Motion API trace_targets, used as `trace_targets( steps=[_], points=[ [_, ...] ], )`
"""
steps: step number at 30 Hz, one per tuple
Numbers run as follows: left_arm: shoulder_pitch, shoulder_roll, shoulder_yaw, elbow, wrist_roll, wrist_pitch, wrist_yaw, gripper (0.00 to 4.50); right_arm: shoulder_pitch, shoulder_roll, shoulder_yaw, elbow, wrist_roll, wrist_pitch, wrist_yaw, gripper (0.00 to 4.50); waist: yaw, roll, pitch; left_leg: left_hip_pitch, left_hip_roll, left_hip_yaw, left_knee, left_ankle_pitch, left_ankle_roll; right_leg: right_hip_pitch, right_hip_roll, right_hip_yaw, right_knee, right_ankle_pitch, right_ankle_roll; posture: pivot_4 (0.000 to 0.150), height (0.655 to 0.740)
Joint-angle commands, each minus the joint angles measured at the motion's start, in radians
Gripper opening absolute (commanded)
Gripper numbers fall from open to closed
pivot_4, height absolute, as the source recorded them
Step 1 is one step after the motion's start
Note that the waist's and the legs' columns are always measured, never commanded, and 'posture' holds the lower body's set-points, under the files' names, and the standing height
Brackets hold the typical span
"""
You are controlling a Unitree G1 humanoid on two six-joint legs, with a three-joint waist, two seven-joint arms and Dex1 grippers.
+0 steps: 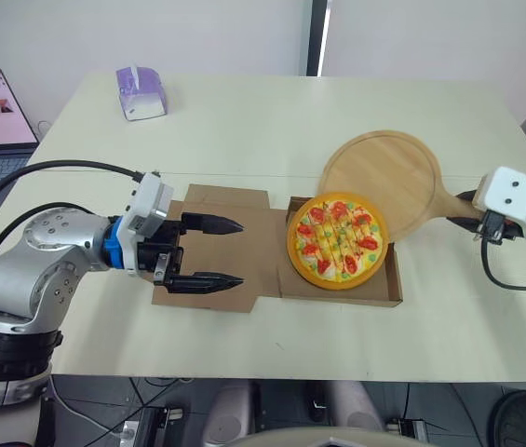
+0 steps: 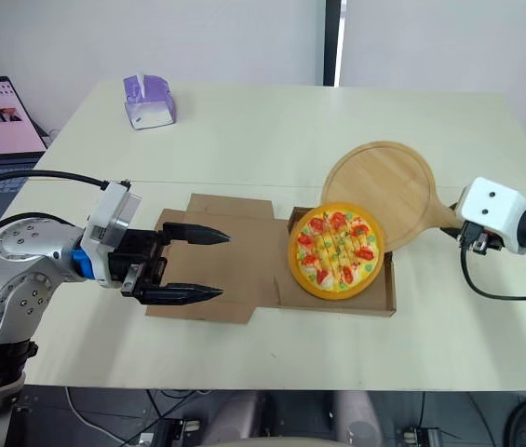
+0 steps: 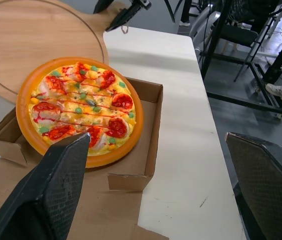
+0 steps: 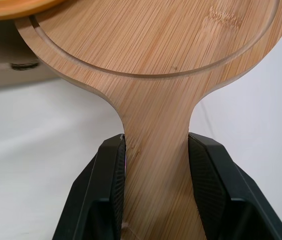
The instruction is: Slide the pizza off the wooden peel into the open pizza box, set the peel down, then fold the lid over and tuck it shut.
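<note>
Pizza (image 1: 337,244) mostly slid into pizza box (image 1: 388,296), far rim at peel (image 1: 384,177) edge. Peel handle clamped in right gripper (image 4: 155,142); left gripper (image 1: 240,252) held wide open over flat lid (image 1: 263,251). Set-down, closing left.

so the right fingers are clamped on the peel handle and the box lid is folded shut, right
No: the lid lies open and flat, as the left eye view shows. The right fingers do clamp the peel handle.
</note>
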Motion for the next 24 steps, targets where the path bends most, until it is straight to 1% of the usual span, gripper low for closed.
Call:
trace_targets(
  steps=[1,4,6,10,12,14,16,19,24],
  points=[
    [-0.005,0.01,0.027,-0.034,-0.021,-0.019,-0.003,4.5,-0.116,-0.025,-0.036,0.079,-0.033,-0.076,-0.036,1.57,-0.001,0.0,0.0,0.0,0.0,0.0,0.0,0.0,0.0,0.0,0.0,0.0,0.0,0.0,0.0,0.15,0.7218],
    [-0.008,0.006,0.025,-0.032,-0.022,-0.02,-0.003,4.5,-0.198,-0.036,-0.047,0.169,-0.042,-0.097,-0.032,1.57,-0.001,0.0,0.0,0.0,0.0,0.001,0.0,0.0,0.0,-0.001,0.0,0.0,0.0,0.0,0.0,0.15,0.7218],
    [-0.011,0.002,0.024,-0.03,-0.022,-0.022,-0.003,4.5,-0.221,-0.042,-0.059,0.206,-0.042,-0.095,-0.027,1.57,-0.001,0.0,0.0,0.0,0.0,0.0,0.0,0.0,-0.001,-0.001,0.0,0.0,0.0,0.0,-0.001,0.15,0.7218],
    [-0.016,-0.015,0.021,-0.032,-0.029,-0.027,0.001,4.5,-0.161,-0.03,-0.136,0.206,0.001,-0.01,-0.04,1.57,0.005,0.0,0.0,-0.001,0.0,-0.001,0.0,0.0,0.0,-0.001,0.0,-0.001,0.0,0.0,-0.001,0.15,0.7218],
    [-0.02,-0.027,0.02,-0.035,-0.035,-0.032,0.004,4.5,-0.09,-0.002,-0.201,0.156,0.035,0.086,-0.059,1.57,0.007,0.0,0.0,-0.001,0.0,-0.001,0.0,0.0,0.0,-0.001,-0.001,-0.001,0.0,0.0,-0.001,0.15,0.7218],
    [-0.032,-0.043,0.019,-0.04,-0.046,-0.031,0.013,4.5,0.013,0.055,-0.296,0.062,0.085,0.241,-0.097,1.57,0.01,0.0,0.0,-0.001,0.0,-0.002,0.0,0.0,0.0,0.0,-0.001,-0.001,0.0,0.0,-0.001,0.15,0.7218],
    [-0.038,-0.05,0.019,-0.043,-0.052,-0.026,0.019,4.5,0.076,0.089,-0.347,-0.009,0.108,0.33,-0.123,1.57,0.012,0.0,0.0,-0.002,0.0,-0.002,0.0,0.0,0.0,0.0,-0.001,-0.001,0.0,0.0,-0.001,0.15,0.7218],
    [-0.064,-0.068,0.008,-0.05,-0.065,-0.014,0.04,4.5,0.234,0.209,-0.455,-0.173,0.146,0.518,-0.193,1.57,0.011,0.001,0.0,-0.001,0.0,-0.002,0.0,-0.001,0.001,0.0,-0.001,-0.001,0.001,0.0,-0.001,0.15,0.7218],
    [-0.105,-0.078,-0.015,-0.05,-0.08,0.014,0.049,4.5,0.353,0.337,-0.541,-0.31,0.184,0.68,-0.285,1.57,0.009,0.001,0.0,0.0,0.0,-0.002,0.0,-0.001,0.003,0.001,0.0,0.0,0.002,0.0,0.0,0.15,0.7218]
  ],
)
